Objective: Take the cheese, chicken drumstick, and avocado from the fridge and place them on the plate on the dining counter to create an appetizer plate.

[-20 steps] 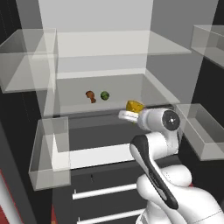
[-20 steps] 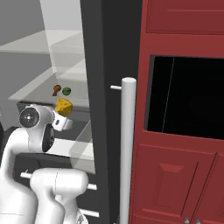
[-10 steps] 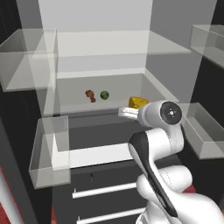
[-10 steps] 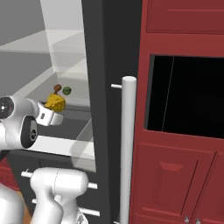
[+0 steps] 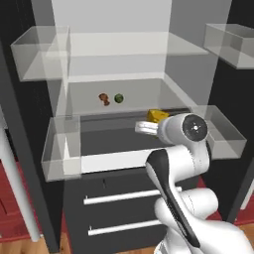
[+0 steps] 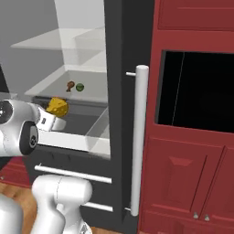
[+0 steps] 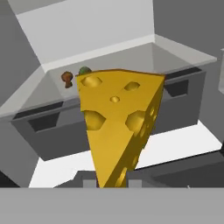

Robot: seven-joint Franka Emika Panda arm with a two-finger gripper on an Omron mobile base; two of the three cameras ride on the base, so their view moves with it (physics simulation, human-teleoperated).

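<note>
From the left base view, my pincer (image 5: 149,128) sits just in front of the open fridge (image 5: 124,59), closed on the cheese (image 5: 157,116), whose yellow wedge shows above my wrist. Further in, on the glass shelf (image 5: 144,94), the chicken drumstick (image 5: 104,98) and the avocado (image 5: 118,98) lie near each other but apart, well behind the wedge.

From the right base view, the cheese (image 6: 57,106) stands clear of the shelf, carried at the end of my pincer (image 6: 54,119) — nothing under it but air. The drumstick (image 6: 70,85) and avocado (image 6: 80,87) rest deep on the shelf, and the fridge's long white bar handle (image 6: 138,137) rises to my right.

From the hand view, the cheese (image 7: 117,122) stands upright with its narrow end down between my fingertips, broad holed face toward the camera. My jaws are about half open, pinching only that thin lower edge. I judge the wedge light and fairly stiff, though its smooth tapering faces could let it slip or pivot — a hold higher on the thicker body would be surer. The drumstick (image 7: 66,78) and avocado (image 7: 85,70) peek out behind its top edge.
</note>
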